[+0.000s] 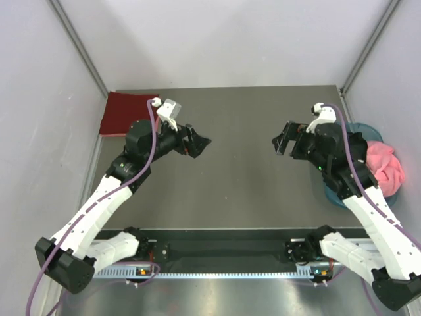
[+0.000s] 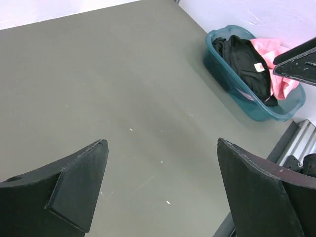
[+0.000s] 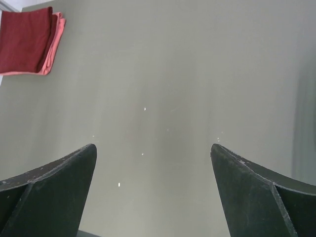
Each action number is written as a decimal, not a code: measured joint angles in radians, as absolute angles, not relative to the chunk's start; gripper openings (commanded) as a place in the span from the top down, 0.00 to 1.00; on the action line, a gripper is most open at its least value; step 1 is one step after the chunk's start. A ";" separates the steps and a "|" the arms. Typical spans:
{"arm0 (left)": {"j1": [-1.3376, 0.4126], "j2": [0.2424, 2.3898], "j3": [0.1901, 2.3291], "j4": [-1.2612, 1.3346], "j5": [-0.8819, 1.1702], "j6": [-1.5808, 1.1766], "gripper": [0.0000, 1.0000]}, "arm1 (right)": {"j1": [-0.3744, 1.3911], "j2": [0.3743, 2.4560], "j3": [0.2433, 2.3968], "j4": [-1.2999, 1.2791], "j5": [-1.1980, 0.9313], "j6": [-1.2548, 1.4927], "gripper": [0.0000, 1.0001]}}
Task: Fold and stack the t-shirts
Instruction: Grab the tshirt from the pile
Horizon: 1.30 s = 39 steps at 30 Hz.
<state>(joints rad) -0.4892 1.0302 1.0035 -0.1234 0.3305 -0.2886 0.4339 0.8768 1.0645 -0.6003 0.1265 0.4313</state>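
Left pincer (image 1: 202, 141) and right pincer (image 1: 279, 143) both gape wide and hold nothing, over the matte grey bench (image 1: 243, 184). At 10 o'clock: folded dark red cloth t-shirt (image 1: 125, 113). At 3 o'clock: crumpled pink t-shirt (image 1: 385, 164) and black t-shirt (image 2: 244, 59) in a teal plastic basket (image 2: 217, 37). Risk: limp cloth tangles (two shirts may lift together), and the light basket drags.

Even bright light, sharp, soft shadows

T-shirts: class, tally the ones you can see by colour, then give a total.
Red shirt: 1
Coral shirt: 1
Black shirt: 1
Pink shirt: 1
Total: 4
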 measured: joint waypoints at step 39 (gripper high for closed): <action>-0.508 1.028 0.974 -0.134 0.215 -0.282 0.08 | -0.360 1.436 0.969 -0.434 0.195 0.370 0.30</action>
